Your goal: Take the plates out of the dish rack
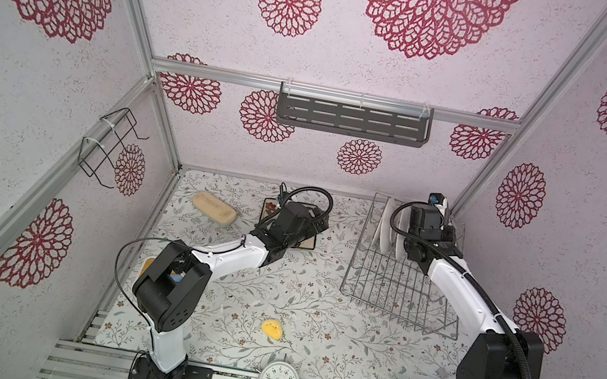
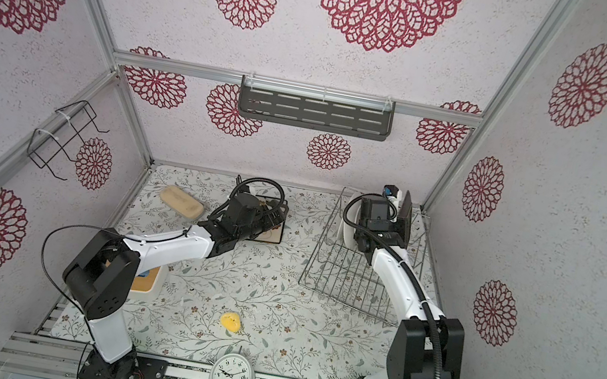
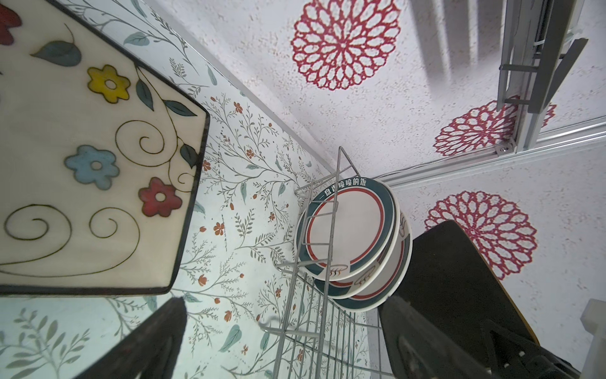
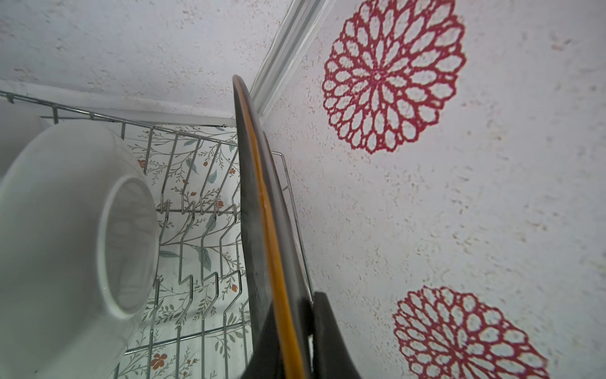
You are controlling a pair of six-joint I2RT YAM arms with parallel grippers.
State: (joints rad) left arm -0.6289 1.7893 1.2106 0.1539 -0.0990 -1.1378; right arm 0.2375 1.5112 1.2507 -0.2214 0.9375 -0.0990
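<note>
Top view: the left arm (image 1: 241, 247) hides most of the flowered plate (image 1: 269, 207), which lies on the table (image 1: 275, 291). The left gripper (image 1: 319, 222) gapes wide and holds nothing.

Left wrist view: three round plates (image 3: 347, 229) stand in the dish rack (image 3: 314, 334), lower middle.

Right wrist view: the right gripper (image 4: 298, 347), cut off at the bottom, pinches the upright dark plate (image 4: 252, 197) beside the rack's side wires.

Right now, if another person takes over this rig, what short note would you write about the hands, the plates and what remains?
Left hand: open, over the flowered plate, which lies flat on the table, outside the rack.
Right hand: shut on the edge of the dark square plate, holding it upright at the rack's far end; I cannot tell if it is clear of the wires.
Done: flowered plate unloaded.
Left: set the dark square plate down, then take out the three round plates standing in the rack.
</note>
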